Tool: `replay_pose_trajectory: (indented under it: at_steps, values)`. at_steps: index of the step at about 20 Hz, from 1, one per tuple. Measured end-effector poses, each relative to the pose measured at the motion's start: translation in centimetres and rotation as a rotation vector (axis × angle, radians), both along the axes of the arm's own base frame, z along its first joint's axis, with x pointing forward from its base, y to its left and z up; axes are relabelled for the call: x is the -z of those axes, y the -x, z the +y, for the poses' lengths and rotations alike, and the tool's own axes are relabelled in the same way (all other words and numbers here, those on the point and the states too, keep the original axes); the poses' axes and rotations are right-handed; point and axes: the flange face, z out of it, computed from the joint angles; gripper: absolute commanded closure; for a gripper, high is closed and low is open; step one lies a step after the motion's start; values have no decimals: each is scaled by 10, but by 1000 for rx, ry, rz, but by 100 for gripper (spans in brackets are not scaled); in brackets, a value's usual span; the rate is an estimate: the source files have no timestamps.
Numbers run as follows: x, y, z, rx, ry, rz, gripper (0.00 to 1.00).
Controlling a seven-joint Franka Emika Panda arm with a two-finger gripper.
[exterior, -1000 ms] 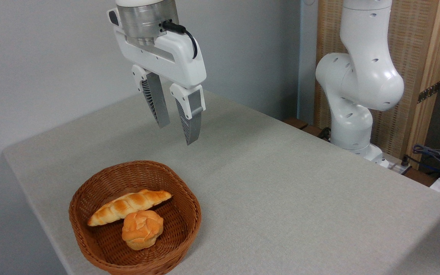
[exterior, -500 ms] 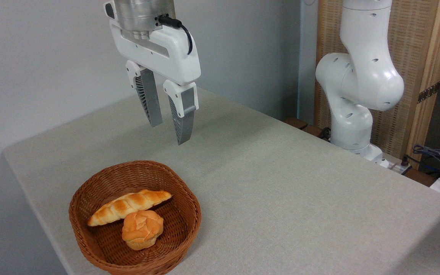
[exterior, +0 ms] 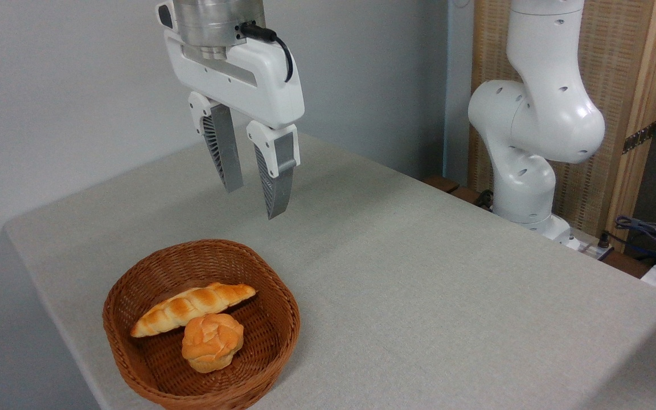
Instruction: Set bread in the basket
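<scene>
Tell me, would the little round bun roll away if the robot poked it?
Probably not far. The round bun looks lumpy and knotted, not smooth, and it sits low inside the basket, touching the long bread. The woven wall would likely stop it.

- Round knotted bun (exterior: 212,343): golden-orange with pale creases, sitting at the near left of the scene.
- Table (exterior: 419,296): covered in a pale grey-beige cloth with a fine weave; the far corner points toward the wall, and the left edge drops away in shadow.
- Wall (exterior: 66,91): plain light grey, behind the table at left and far.
- Woven panel in a light wooden frame (exterior: 618,85): stands upright at far right.
- Cables (exterior: 647,230): dark, bunched at the right edge, beyond the table.
</scene>
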Motion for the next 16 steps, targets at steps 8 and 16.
replay_pose_trajectory:
  at_steps: [8, 16]
  values:
    - [0, 0, -4, 8, 0, 0, 0]
    - [0, 0, 0, 1, 0, 0, 0]
